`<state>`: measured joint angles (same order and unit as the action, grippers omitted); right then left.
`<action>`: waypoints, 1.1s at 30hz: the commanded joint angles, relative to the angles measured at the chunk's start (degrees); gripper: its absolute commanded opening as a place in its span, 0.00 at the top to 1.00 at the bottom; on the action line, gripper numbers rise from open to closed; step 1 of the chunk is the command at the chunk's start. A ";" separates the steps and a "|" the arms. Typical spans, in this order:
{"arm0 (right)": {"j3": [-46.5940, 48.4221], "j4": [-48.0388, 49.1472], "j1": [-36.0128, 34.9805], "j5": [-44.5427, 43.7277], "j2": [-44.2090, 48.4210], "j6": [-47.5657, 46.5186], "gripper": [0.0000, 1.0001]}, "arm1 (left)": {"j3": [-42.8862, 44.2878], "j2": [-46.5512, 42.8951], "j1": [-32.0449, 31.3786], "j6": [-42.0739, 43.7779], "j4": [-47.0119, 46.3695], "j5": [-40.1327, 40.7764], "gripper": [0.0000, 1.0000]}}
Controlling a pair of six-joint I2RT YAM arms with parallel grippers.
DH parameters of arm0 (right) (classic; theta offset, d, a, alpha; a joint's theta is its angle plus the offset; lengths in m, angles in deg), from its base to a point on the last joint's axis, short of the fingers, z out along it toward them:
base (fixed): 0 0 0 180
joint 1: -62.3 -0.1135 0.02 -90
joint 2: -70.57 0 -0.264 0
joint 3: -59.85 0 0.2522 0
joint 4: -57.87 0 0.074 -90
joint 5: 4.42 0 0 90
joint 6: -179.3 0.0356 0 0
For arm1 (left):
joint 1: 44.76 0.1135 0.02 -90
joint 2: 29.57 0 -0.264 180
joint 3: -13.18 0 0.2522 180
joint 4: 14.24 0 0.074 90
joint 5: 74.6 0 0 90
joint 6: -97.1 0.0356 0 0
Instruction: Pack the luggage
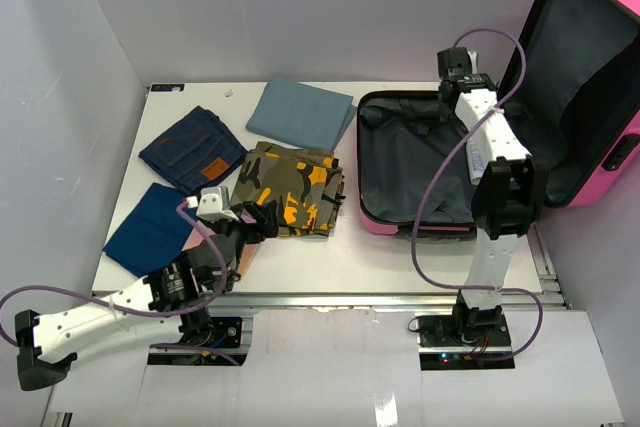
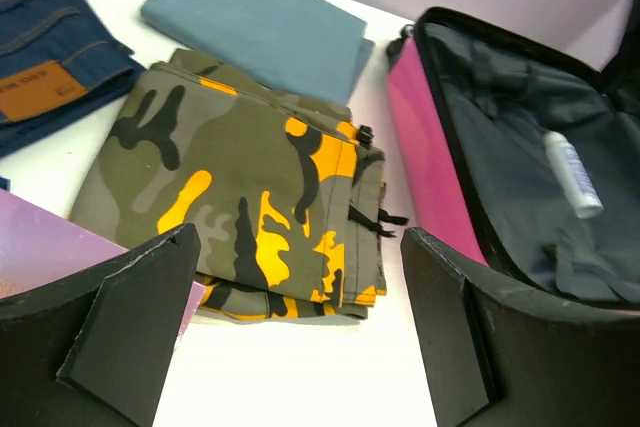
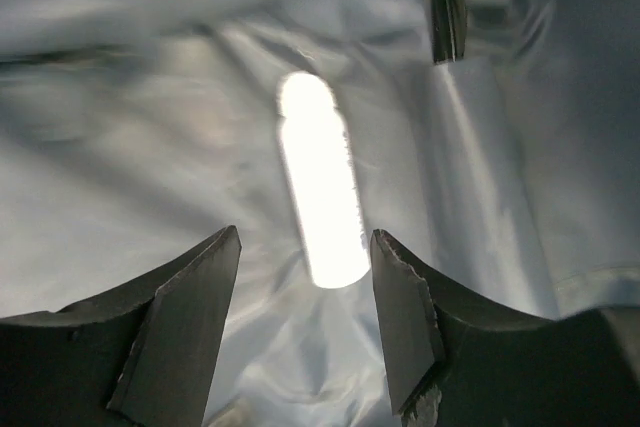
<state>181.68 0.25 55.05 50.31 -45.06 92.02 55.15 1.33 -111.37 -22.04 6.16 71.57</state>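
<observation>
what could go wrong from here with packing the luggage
1. The open left gripper hovers at the near edge of the folded camo garment. It may pinch only the top layers, so the fold could fall open in transit.
2. The right gripper, open, hangs over the white bottle inside the luggage. If that arm is there when the garment comes across, the arms could collide.

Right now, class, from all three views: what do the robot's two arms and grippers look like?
Both the left arm and right arm are white links with black joints, each trailed by a looping lilac cable. The left gripper and right gripper have matte black, wedge-shaped fingers with rough edges.
</observation>
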 commanded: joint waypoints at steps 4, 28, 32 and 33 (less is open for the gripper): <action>-6.61 -0.82 -20.78 3.08 16.98 1.79 0.38 | 13.40 13.54 4.60 -20.45 23.47 5.98 0.10; -58.00 52.64 -53.54 30.25 42.89 30.65 0.24 | 29.12 31.65 61.09 -7.64 32.33 -46.66 0.13; -60.35 62.08 -58.02 28.21 37.14 32.94 0.21 | 26.92 30.50 67.56 -6.16 30.73 -50.44 0.13; -59.92 63.83 -58.78 28.17 34.80 33.60 0.21 | 26.50 30.15 68.79 -5.86 30.46 -50.99 0.13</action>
<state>122.32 48.73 -0.73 82.04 -4.49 119.90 82.54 33.90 -47.33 -31.06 37.18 27.96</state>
